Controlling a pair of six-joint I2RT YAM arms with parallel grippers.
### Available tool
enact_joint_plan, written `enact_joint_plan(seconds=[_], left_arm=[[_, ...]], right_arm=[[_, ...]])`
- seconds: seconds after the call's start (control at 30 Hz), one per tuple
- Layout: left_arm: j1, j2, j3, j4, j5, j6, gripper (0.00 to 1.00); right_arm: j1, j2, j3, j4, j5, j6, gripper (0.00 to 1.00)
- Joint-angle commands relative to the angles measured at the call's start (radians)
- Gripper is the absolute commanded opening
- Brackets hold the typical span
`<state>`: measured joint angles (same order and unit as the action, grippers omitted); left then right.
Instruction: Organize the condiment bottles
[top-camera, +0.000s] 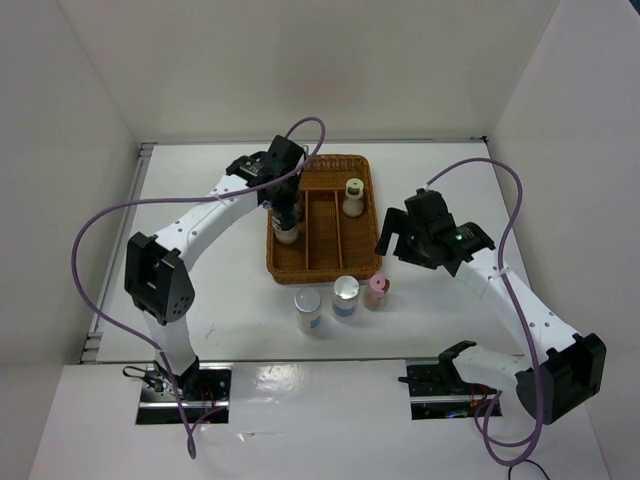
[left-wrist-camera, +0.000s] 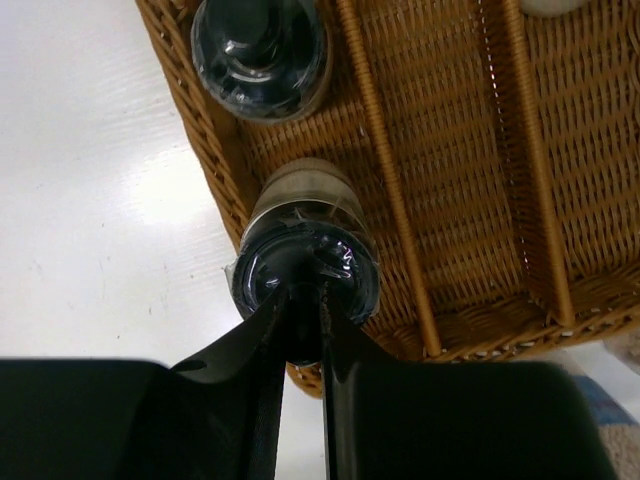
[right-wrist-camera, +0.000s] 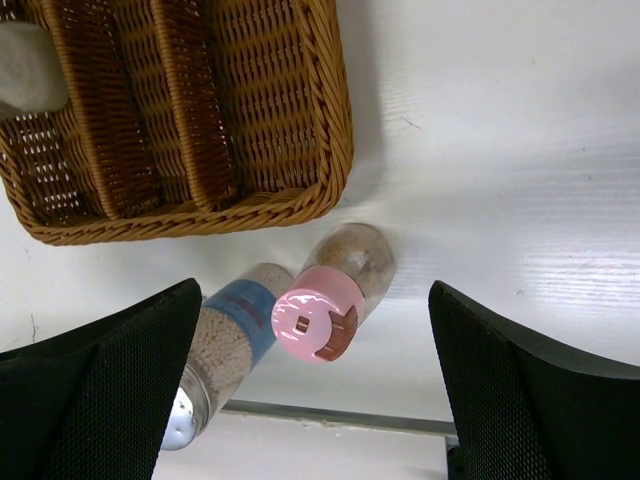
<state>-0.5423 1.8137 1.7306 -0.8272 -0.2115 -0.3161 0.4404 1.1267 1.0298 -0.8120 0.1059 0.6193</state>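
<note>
**Left hand gripping a black-lidded jar in the tray; right hand open over the desk**

Your left hand (left-wrist-camera: 303, 318) is closed on the top of a black-lidded shaker jar (left-wrist-camera: 305, 265). That jar is in the left compartment of the wicker tray (top-camera: 325, 268), towards its near end. You cannot tell from these views whether its base is resting on the tray floor. A second black-lidded jar (left-wrist-camera: 262, 55) stands further back in the same compartment. The jar with the pale yellow-green lid (top-camera: 353, 197) stands upright in the right compartment, near the far end.

Your right hand (top-camera: 398, 246) hangs just right of the tray's near corner, with its fingers (right-wrist-camera: 100, 385) spread wide and holding nothing.

Three jars stand in a row on the desk (top-camera: 230, 290), just in front of the tray. They are the white-lidded jar (top-camera: 308, 309) on the left, the silver-lidded jar with a blue label (top-camera: 345, 296) in the middle, and the pink-lidded jar (top-camera: 378, 290) on the right. The last two stand very close together.
</note>
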Motion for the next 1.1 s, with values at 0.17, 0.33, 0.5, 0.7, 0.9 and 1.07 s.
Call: enact_joint_plan(seconds=[0.17,0.33,0.5,0.7,0.9,1.07], left_arm=[[0.013,0.078,0.098,0.118,-0.025,0.038,0.03],[0.013,0.108,0.109,0.119,-0.046,0.038,0.14],[0.013,0.099,0.099,0.119,-0.046,0.038,0.44],[0.013,0.035,0.07,0.119,-0.019,0.028,0.91],[0.013,-0.071,0.041,0.089,-0.009,0.018,0.99],[0.013,-0.203,0.004,0.089,-0.019,0.018,0.99]], right_arm=[[0.031,0.008,-0.03,0.008,-0.006,0.062,0.99],[0.05,0.057,-0.048,0.056,-0.006,0.08,0.99],[0.098,0.091,-0.07,0.074,-0.006,0.1,0.99],[0.165,0.125,-0.07,0.074,0.003,0.134,0.97],[0.208,0.159,-0.079,0.063,0.034,0.178,0.91],[0.218,0.177,-0.088,0.045,0.066,0.2,0.82]])
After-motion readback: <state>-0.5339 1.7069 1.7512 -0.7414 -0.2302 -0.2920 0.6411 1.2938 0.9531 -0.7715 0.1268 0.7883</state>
